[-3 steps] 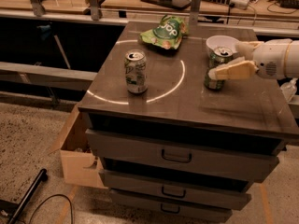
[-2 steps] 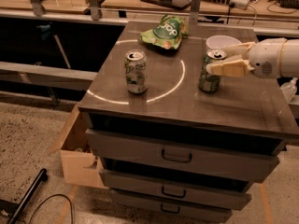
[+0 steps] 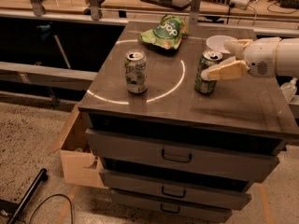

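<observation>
Cream two-finger gripper (image 3: pixel 217 59), right of centre, is open beside the green aluminium soda can (image 3: pixel 202 80), which stands on the dark grey cabinet top (image 3: pixel 154 97). A grip here would sit high on the can, so I'd guess it could tip, slip loose, or knock the white bowl (image 3: pixel 215 41) just behind.

1. Gripper (image 3: pixel 219 59), at the counter's right, against the green can (image 3: pixel 206 73): smooth, matt cream plastic.
2. Green can and silver can (image 3: pixel 136 72): thin metal, glossy printed sides.
3. Bag (image 3: pixel 164 31): crinkled, shiny film.
4. Counter (image 3: pixel 154 101): smooth dark top with a dull sheen; drawers (image 3: pixel 140 148) matt grey, metal handles.
5. Box (image 3: pixel 74 164): matt brown cardboard.
6. Floor (image 3: pixel 32 125): rough, speckled.
</observation>
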Available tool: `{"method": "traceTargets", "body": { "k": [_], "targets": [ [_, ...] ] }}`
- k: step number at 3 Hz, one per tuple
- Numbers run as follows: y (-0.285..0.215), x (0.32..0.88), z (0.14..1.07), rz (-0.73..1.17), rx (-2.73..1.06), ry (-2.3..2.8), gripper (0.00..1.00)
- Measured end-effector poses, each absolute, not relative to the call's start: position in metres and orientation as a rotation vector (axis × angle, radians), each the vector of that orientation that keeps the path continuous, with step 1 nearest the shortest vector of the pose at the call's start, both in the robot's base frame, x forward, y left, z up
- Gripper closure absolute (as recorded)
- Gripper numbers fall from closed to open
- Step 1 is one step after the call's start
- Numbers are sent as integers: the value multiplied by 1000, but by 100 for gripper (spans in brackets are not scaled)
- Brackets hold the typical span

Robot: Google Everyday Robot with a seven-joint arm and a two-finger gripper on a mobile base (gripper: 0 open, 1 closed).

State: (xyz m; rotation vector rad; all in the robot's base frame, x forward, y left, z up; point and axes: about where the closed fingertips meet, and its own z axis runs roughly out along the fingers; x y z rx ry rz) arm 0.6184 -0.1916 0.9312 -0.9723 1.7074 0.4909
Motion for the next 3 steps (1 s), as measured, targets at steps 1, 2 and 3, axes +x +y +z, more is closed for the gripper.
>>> {"method": "traceTargets", "body": {
  "k": [1,2,3],
  "targets": [
    [-189,617,933,489,-983,1700,0],
    [-189,617,933,489,-983,1700,0],
    [-250,610,917,437,-901,1798,0]
  ]
}}
